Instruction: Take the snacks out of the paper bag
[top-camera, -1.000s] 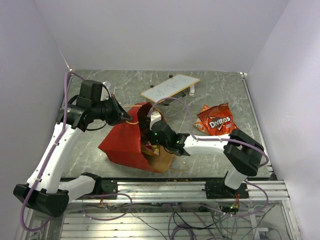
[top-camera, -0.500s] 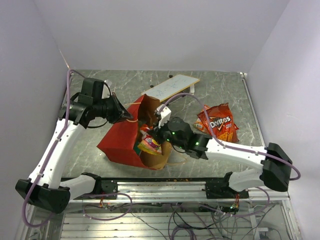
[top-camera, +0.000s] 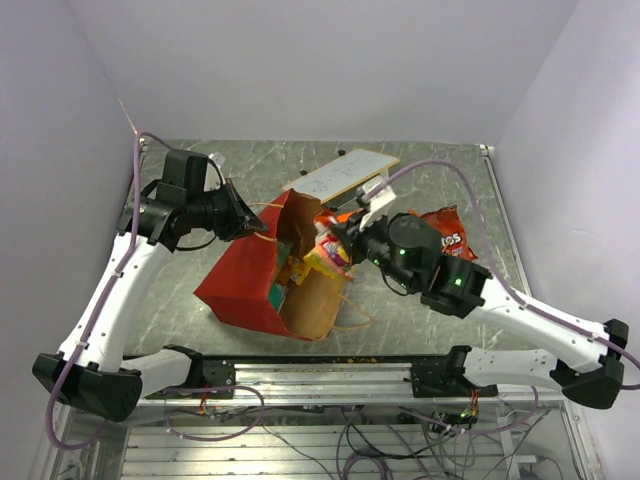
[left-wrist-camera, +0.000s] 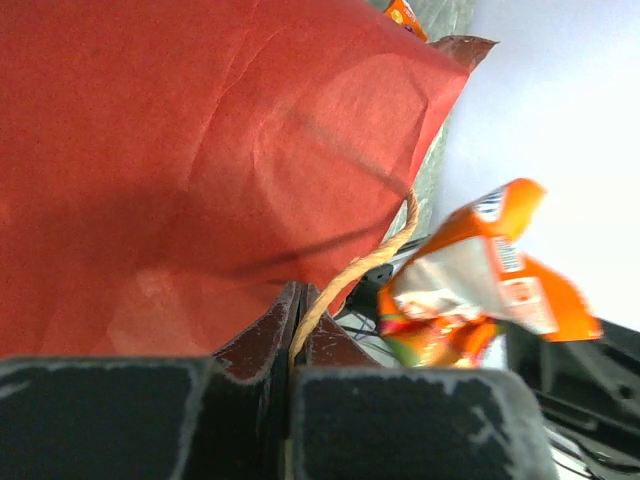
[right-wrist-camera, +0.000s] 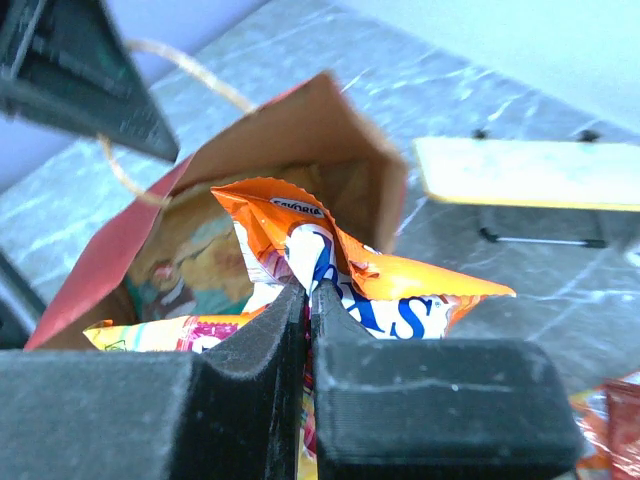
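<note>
Right gripper (right-wrist-camera: 308, 292) pinches the orange chip bag (right-wrist-camera: 390, 280) by its crimped edge at the paper bag (right-wrist-camera: 340, 140) mouth. It is likely light and slippery. Left gripper (left-wrist-camera: 296, 300) clamps the string handle (left-wrist-camera: 365, 265).

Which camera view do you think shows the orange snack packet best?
Right wrist: the orange packet fills the frame, pinched in the shut right gripper. Top external shows it small; left wrist shows it past the paper bag.

Even, diffuse overhead light floods the grey counter (top-camera: 258, 165), leaving only soft shadows beside the paper bag (top-camera: 235, 288) and a faint sheen on the stone. In both wrist views the near jaws blur darkly. The orange packet (right-wrist-camera: 392, 276) reads crisp, and the far wall (left-wrist-camera: 560, 100) washes out pale.
</note>
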